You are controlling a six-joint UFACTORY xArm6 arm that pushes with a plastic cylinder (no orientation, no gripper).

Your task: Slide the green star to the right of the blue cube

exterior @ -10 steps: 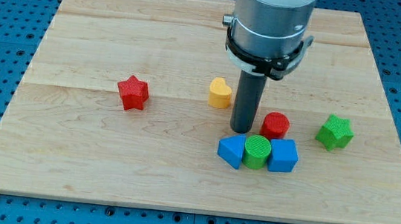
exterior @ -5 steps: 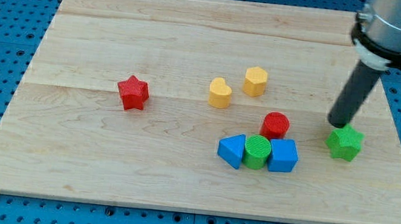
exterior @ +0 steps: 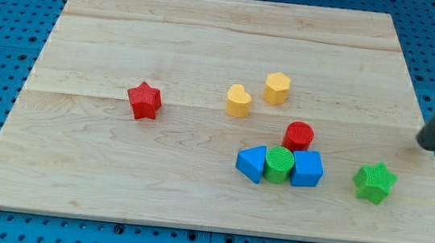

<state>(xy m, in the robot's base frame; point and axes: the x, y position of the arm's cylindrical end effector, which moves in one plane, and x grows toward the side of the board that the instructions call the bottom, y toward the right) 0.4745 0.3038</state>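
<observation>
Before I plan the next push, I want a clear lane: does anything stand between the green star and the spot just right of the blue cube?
Nothing visible does. The green star lies apart, to the view's right of the blue cube, bare board between them. My tip sits up-right of the star, not touching it.

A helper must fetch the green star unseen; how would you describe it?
On the wooden board, look near the view's bottom-right corner. The green star sits alone, right of the blue cube; the only other green block is a cylinder.
</observation>
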